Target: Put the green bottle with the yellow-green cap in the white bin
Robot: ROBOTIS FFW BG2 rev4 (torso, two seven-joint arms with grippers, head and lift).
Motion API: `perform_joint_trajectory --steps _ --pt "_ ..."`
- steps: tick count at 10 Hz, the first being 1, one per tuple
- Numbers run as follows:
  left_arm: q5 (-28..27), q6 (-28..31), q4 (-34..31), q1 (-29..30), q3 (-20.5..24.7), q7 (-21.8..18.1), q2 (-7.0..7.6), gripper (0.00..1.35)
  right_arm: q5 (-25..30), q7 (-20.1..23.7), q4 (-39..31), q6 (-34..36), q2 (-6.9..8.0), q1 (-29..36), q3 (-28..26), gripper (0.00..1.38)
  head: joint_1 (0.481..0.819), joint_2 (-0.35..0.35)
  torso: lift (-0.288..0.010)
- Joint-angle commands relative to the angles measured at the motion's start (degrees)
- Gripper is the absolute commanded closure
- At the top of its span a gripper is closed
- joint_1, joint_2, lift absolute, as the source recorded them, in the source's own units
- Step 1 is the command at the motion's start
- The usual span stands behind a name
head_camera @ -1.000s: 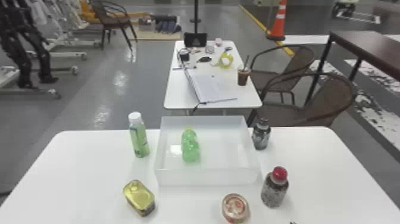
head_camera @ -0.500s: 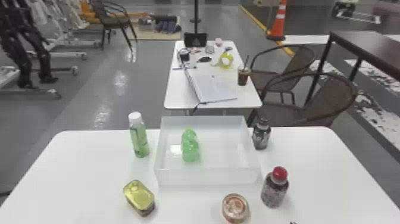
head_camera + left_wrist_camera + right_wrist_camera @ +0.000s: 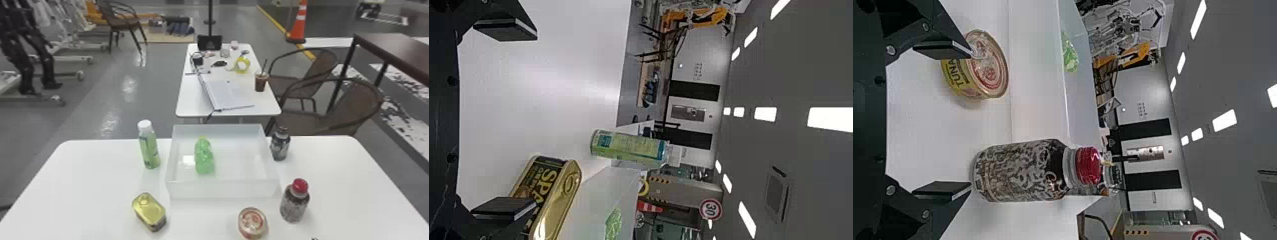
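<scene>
Your head view's high, facing forward-down over the worktop [image 3: 79,188]; your wrist views sit low, close, facing across it; all share the white bin [image 3: 223,190].

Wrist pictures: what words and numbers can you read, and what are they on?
"TUNA": on the round can.
"SPA": on the gold tin; the rest is unclear.
"30": on the round sign.
Too small or blurry: the print on the white-capped bottle, red-capped bottle and wall.

Qty: 4 btls [image 3: 204,158] (2 green, 2 dark), 2 tins [image 3: 148,212] (1 rnd, 1 oblong), 1 bin [image 3: 223,190], 3 tbls [image 3: 95,191] (2 white, 1 dk brown), min. 3 chairs [image 3: 356,102], 1 traffic cone [image 3: 298,30], 1 cup [image 3: 260,83] w/ 1 straw [image 3: 264,66], 1 open book [image 3: 229,95].
</scene>
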Motion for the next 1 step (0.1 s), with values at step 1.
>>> perform_joint_trajectory --steps 1 --pt "0.37 -0.34 0.19 0.00 -0.06 0.00 -0.15 0.13 0.00 0.00 0.04 0.00 -0.04 0.09 0.00 0.34 0.549 0.000 -0.100"
